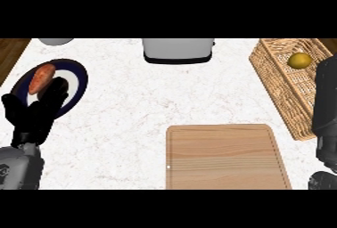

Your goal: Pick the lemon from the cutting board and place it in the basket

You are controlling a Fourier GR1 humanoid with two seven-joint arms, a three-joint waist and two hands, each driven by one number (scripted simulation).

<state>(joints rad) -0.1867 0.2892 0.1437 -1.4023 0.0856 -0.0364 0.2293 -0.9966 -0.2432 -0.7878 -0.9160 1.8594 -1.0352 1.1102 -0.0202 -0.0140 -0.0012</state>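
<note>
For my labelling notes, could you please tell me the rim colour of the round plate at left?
Dark navy blue rim on the round white plate, seen in the head view.

Counter (125,116): white marbled top with faint grey veining, filling most of the view.
Floor (12,51): brown wood planks, visible past the counter's far-left corner and far-right corner.
Light: even, with soft shadows on the counter.
</note>
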